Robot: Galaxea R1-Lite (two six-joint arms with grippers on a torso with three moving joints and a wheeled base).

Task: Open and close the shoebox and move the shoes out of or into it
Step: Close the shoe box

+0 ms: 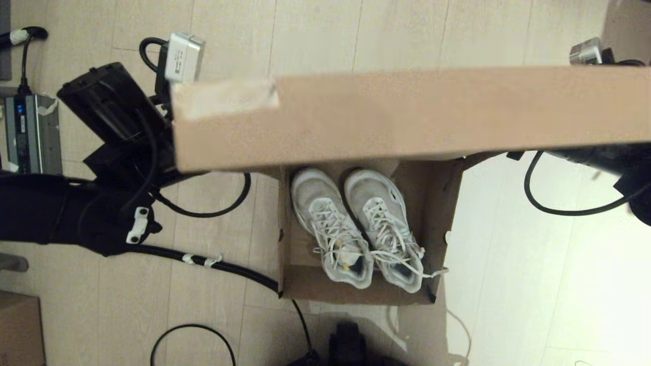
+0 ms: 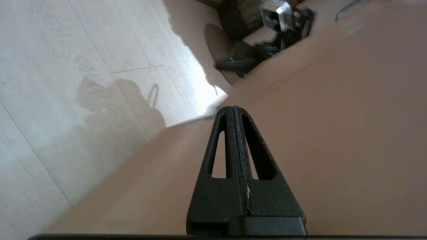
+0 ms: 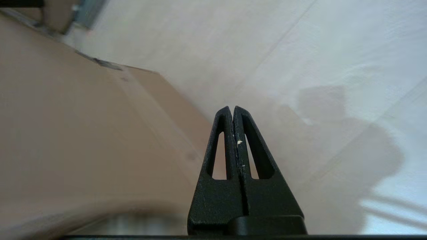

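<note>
Two white mesh shoes [image 1: 358, 229], open brown cardboard shoebox [image 1: 437, 213]

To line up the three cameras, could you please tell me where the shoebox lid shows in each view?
Head view: the shoebox lid is a raised brown band across the upper half, above the shoes.
Left wrist view: it fills the lower right, behind the shut left claw.
Right wrist view: it fills the left side, beside the shut right claw.
Shared landmark: the pale plank floor.
</note>
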